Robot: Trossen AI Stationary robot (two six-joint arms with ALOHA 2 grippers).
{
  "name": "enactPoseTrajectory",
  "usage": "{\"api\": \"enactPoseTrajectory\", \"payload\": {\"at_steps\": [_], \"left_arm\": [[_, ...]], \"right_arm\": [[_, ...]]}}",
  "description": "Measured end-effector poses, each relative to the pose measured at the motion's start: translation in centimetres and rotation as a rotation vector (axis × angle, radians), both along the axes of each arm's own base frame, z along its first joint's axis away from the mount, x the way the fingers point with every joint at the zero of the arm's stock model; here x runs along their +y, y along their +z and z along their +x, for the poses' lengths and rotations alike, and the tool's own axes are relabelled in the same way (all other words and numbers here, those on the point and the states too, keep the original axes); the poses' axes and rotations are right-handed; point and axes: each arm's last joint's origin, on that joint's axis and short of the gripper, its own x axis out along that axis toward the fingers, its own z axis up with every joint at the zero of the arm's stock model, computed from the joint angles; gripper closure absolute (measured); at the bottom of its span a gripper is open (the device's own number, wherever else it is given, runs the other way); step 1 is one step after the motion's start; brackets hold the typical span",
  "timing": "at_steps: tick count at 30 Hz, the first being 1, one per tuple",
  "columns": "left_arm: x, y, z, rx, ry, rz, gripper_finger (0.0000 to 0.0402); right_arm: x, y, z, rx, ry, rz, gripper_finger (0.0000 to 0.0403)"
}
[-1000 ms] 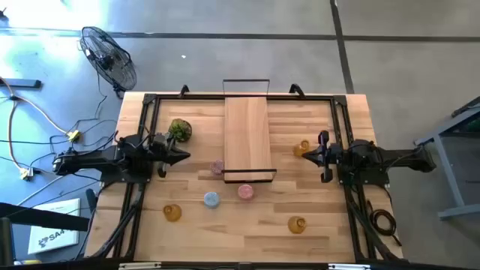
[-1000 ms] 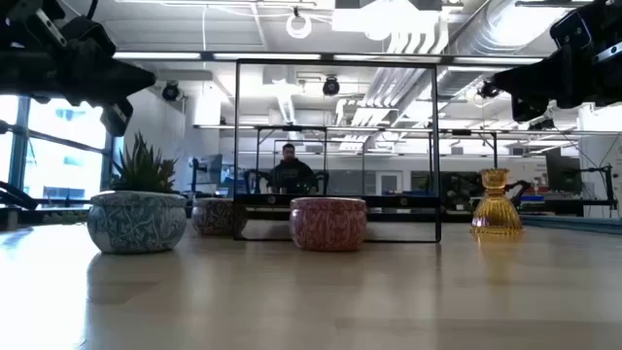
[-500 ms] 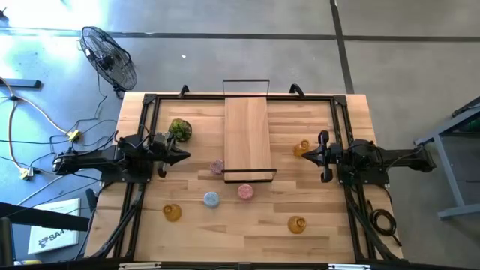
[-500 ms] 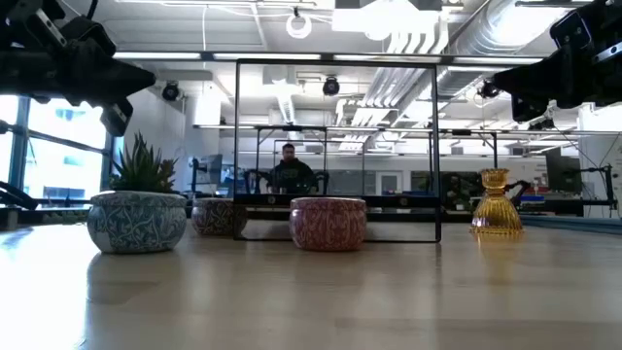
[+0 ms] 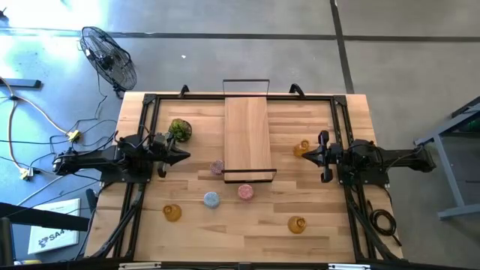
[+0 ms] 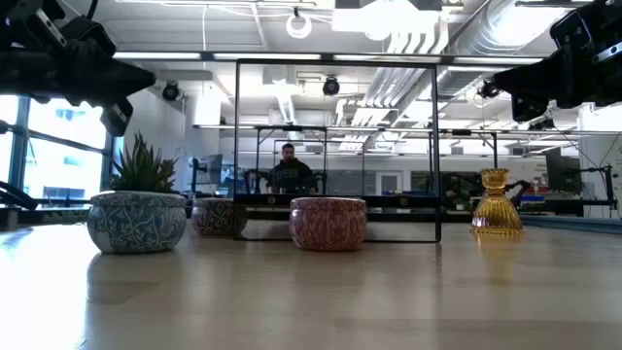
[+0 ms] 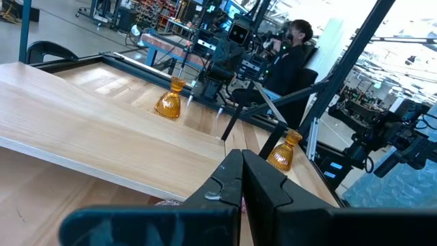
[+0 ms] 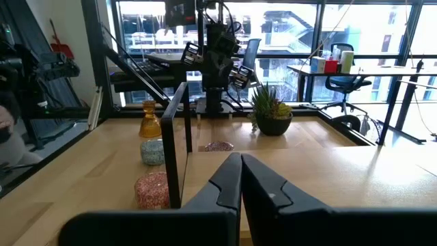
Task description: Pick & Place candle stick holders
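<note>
One white sheet (image 5: 54, 234) lies on the floor off the desk's left front corner and carries dark printed lettering; the letters begin with "SA"; no other text, label, brand, number or sign can be read on anything in these views.

1. Light wooden table (image 5: 330, 210), black frame rails along left, right and far edges.
2. At centre: raised wooden tray (image 5: 247, 135) on black wire stand.
3. Upper left: green potted plant (image 5: 179, 130).
4. Left of tray's lower end: pink holder (image 5: 217, 166). Below tray: second pink holder (image 5: 245, 192), light-blue holder (image 5: 211, 199).
5. Amber holders: lower left (image 5: 172, 213), lower right (image 5: 297, 224), right of tray (image 5: 302, 148).
</note>
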Motion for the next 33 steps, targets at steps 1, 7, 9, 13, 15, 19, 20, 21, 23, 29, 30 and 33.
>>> {"api": "enactPoseTrajectory", "payload": {"at_steps": [1, 7, 9, 13, 15, 19, 20, 21, 23, 29, 30, 33], "left_arm": [[0.0, 0.0, 0.0, 0.0, 0.0, 0.0, 0.04], [0.0, 0.0, 0.0, 0.0, 0.0, 0.0, 0.04], [0.0, 0.0, 0.0, 0.0, 0.0, 0.0, 0.04], [0.0, 0.0, 0.0, 0.0, 0.0, 0.0, 0.04], [0.0, 0.0, 0.0, 0.0, 0.0, 0.0, 0.04], [0.0, 0.0, 0.0, 0.0, 0.0, 0.0, 0.04], [0.0, 0.0, 0.0, 0.001, 0.0, 0.0, 0.04], [0.0, 0.0, 0.0, 0.0, 0.0, 0.0, 0.04], [0.0, 0.0, 0.0, 0.0, 0.0, 0.0, 0.04], [0.0, 0.0, 0.0, 0.0, 0.0, 0.0, 0.04], [0.0, 0.0, 0.0, 0.0, 0.0, 0.0, 0.04], [0.0, -0.01, 0.0, 0.001, 0.0, 0.0, 0.04]], "right_arm": [[0.0, 0.01, 0.0, 0.0, 0.0, 0.0, 0.0398], [0.0, 0.01, 0.0, 0.0, 0.0, 0.0, 0.0398], [0.0, 0.01, 0.0, 0.0, 0.0, 0.0, 0.0398], [0.0, 0.01, 0.0, 0.0, 0.0, 0.0, 0.0398], [0.0, 0.0, 0.0, 0.0, 0.0, 0.0, 0.0398], [0.0, 0.01, 0.0, -0.001, 0.0, 0.0, 0.0398], [0.0, 0.01, 0.0, 0.0, 0.0, 0.0, 0.0398], [0.0, 0.01, 0.0, 0.0, 0.0, 0.0, 0.0398], [0.0, 0.01, 0.0, 0.0, 0.0, 0.0, 0.0398], [-0.09, 0.03, 0.0, 0.0, -0.031, -0.053, 0.0398], [-0.11, 0.06, -0.01, -0.002, -0.037, -0.056, 0.0398], [-0.12, 0.2, -0.01, -0.025, -0.039, -0.004, 0.0398]]}}
